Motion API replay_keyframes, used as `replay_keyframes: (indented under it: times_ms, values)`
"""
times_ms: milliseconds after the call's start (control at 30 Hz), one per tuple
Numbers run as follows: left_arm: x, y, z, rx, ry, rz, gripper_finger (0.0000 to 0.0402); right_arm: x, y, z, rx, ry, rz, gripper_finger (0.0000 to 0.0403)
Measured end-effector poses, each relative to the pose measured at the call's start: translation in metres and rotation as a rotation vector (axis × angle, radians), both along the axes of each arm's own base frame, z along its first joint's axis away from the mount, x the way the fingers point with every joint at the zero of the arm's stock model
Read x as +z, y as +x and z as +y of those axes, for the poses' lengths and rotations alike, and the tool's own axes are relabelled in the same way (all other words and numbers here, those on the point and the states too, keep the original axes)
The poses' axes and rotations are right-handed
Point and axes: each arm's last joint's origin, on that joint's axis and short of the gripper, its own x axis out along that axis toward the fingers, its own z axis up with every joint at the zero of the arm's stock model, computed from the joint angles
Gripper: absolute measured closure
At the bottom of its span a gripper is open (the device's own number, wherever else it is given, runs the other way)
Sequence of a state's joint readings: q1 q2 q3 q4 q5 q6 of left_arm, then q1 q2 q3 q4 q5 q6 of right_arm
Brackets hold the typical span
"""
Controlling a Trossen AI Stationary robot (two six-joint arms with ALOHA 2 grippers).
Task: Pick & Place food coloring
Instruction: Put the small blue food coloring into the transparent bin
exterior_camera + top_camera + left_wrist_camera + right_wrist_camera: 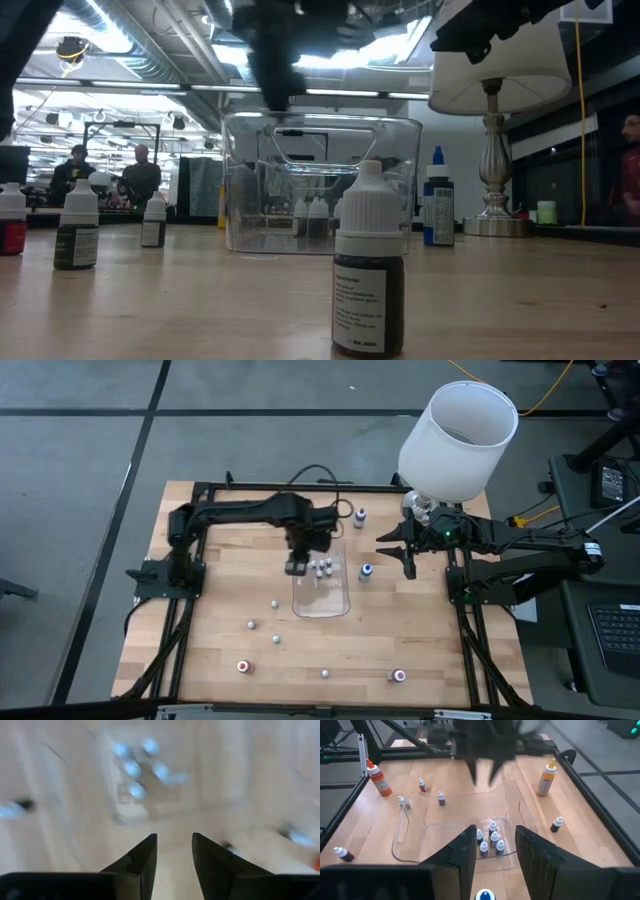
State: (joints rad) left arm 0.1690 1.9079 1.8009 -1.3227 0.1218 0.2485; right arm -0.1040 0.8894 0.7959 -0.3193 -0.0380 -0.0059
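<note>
Several tiny white-capped food coloring bottles (321, 569) stand on their bases inside a clear plastic tray (322, 603) at the table's middle; they also show in the right wrist view (490, 840). More bottles stand loose on the table: a blue-capped one (366, 570) right of the tray, one behind it (360, 515), several in front (274, 602), and two red ones (242, 666). My left gripper (298, 566) hovers open above the tray's far left part, its fingers (145, 855) empty. My right gripper (395, 555) is open and empty, right of the tray, pointing at it.
A big white lampshade (460, 430) on a metal lamp stands at the far right corner. A taller orange bottle (547, 777) and a red-orange one (377, 777) stand near the table's edges. Black frame rails (190, 620) run along both sides. People stand in the room behind (140, 175).
</note>
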Motion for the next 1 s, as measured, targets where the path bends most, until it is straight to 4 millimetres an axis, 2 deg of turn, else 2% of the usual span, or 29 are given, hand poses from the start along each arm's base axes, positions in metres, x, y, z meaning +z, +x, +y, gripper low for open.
replay_keyframes:
  times_ms: [67, 200, 300, 467, 600, 733, 1000]
  values:
    - [0.0, -0.016, -0.008, 0.003, -0.057, 0.001, 0.0287, 0.0, 0.0, 0.0, 0.0, 0.0, 0.0, 0.0265]
    - [-0.011, -0.061, -0.024, 0.009, -0.162, 0.024, 0.0292, 0.001, 0.0, 0.0, 0.0, 0.0, -0.008, 0.0265]
    - [-0.022, -0.094, -0.032, 0.059, -0.157, -0.031, 0.0292, 0.001, 0.0, 0.0, 0.0, 0.0, -0.009, 0.0265]
    - [-0.041, -0.13, -0.046, 0.19, -0.19, -0.186, 0.0288, 0.001, 0.0, 0.0, 0.0, 0.0, -0.008, 0.0265]
    - [-0.054, -0.148, -0.058, 0.262, -0.208, -0.266, 0.029, 0.001, 0.0, 0.0, 0.0, 0.0, -0.008, 0.0265]
    - [-0.066, -0.159, -0.069, 0.232, -0.259, -0.35, 0.0291, 0.001, 0.0, 0.0, 0.0, 0.0, -0.008, 0.0265]
    - [-0.078, -0.166, -0.078, 0.241, -0.281, -0.316, 0.0286, 0.001, 0.0, 0.0, 0.0, -0.001, -0.014, 0.0265]
